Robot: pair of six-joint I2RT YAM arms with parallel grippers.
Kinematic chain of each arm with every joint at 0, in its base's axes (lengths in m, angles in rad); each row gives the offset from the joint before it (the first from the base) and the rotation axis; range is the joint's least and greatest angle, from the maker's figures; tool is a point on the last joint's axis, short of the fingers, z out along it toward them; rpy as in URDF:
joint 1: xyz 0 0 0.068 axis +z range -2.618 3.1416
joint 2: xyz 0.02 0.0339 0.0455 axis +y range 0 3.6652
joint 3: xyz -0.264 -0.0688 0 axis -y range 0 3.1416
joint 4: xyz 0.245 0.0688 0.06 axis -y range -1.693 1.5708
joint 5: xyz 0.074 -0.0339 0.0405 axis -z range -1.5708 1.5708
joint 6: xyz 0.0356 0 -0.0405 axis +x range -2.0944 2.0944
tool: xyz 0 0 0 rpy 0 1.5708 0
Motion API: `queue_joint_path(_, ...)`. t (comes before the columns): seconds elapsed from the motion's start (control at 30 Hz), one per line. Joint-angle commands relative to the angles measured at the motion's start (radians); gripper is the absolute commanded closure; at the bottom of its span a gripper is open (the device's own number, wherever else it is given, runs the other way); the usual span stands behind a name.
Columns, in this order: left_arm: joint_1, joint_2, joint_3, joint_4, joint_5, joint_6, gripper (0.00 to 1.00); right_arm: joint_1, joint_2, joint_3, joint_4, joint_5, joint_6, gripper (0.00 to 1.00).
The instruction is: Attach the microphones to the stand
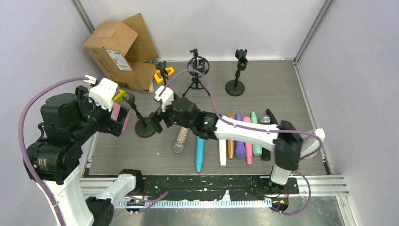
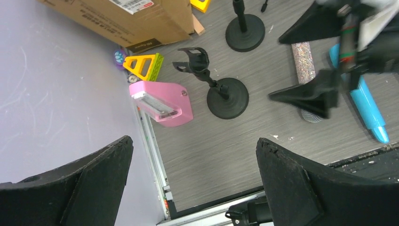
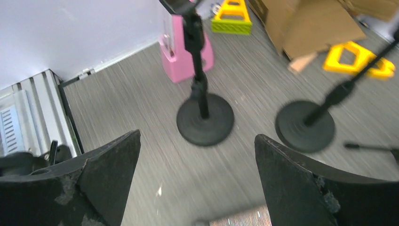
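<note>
Microphones (image 1: pixel 240 146) lie flat in a row on the table (image 1: pixel 282 94), long axes running near to far, none on a stand. The right gripper (image 1: pixel 157 121), jaws wide and empty, hangs by the round-based stand (image 1: pixel 145 129) — the silver-glitter microphone (image 1: pixel 180 139) just to its right, well apart from the left gripper (image 2: pixel 194 141), likewise open and empty. The right wrist view catches only that microphone's end; the left wrist view shows most of its length and the stand's empty clip (image 2: pixel 193 59).

The top camera looks steeply down from high behind, taking in everything. Both wrist cameras sit nearer, angled downward, sharing the black stand (image 1: pixel 145 128) (image 2: pixel 227 98) (image 3: pixel 205 119) beside the pink box (image 1: pixel 120 117) (image 2: pixel 162 102) (image 3: pixel 176 59), mid-frame.
</note>
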Motion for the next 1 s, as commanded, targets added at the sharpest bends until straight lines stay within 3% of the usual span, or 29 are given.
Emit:
queue_joint_path(0.0, 0.016, 0.015, 0.045, -0.015, -0.061, -0.050, 0.00, -0.013, 0.159, 0.136, 0.243, -0.119, -0.096, 0.04)
queue_joint_path(0.2, 0.018, 0.030, 0.102, -0.024, -0.063, -0.059, 0.00, -0.028, 0.314, 0.241, 0.387, -0.197, -0.101, 0.00)
queue_joint_path(0.63, 0.018, 0.001, 0.027, 0.026, -0.022, -0.072, 0.00, -0.040, 0.551, 0.463, 0.443, -0.150, -0.115, 0.20)
queue_joint_path(0.8, 0.018, -0.013, 0.027, 0.033, -0.024, -0.058, 0.00, -0.049, 0.580, 0.482, 0.448, -0.131, -0.122, 0.36)
queue_joint_path(0.97, 0.018, -0.014, 0.029, 0.045, -0.018, -0.061, 0.00, -0.061, 0.546, 0.424, 0.476, -0.109, -0.127, 0.67)
